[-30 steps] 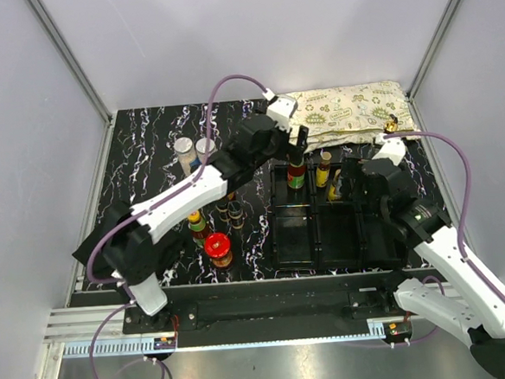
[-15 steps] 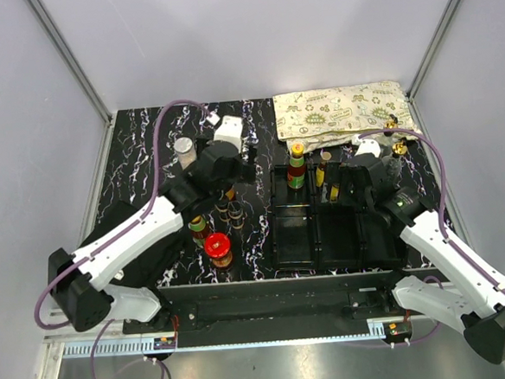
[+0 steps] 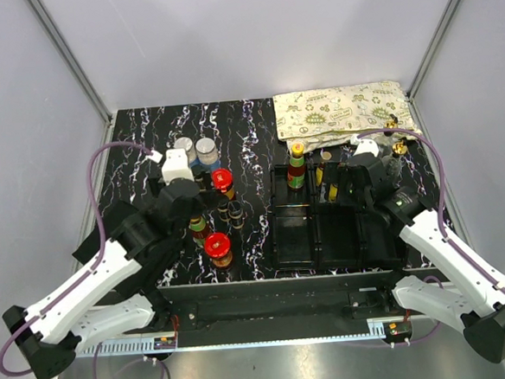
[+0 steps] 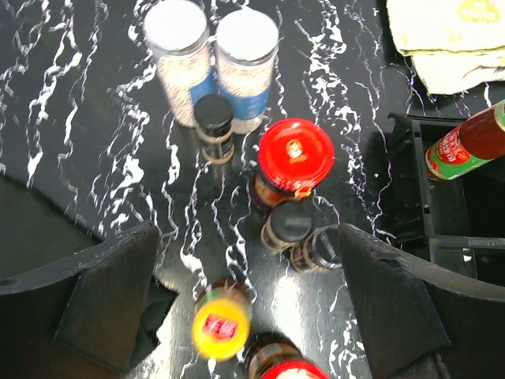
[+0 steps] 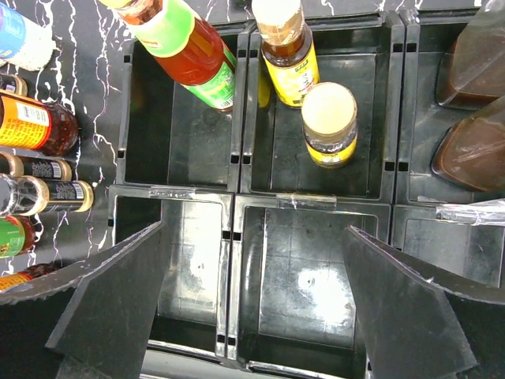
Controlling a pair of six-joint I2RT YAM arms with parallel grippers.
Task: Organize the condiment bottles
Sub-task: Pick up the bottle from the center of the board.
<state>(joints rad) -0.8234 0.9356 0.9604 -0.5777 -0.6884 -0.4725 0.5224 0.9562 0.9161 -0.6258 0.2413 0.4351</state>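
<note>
i line the left gripper (image 4: 252,304) up on the red-lidded jar (image 4: 295,150) and descend plumb, clearing the black-capped bottles (image 4: 286,225) touching it; both arms hover, wrists pointing down; the left fingers and the right gripper (image 5: 256,312) are spread wide, holding nothing; loose bottles cluster left of the tray (image 5: 233,201).

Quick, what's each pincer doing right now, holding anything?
Left pincer: open, holding nothing.
Right pincer: open, holding nothing.
</note>
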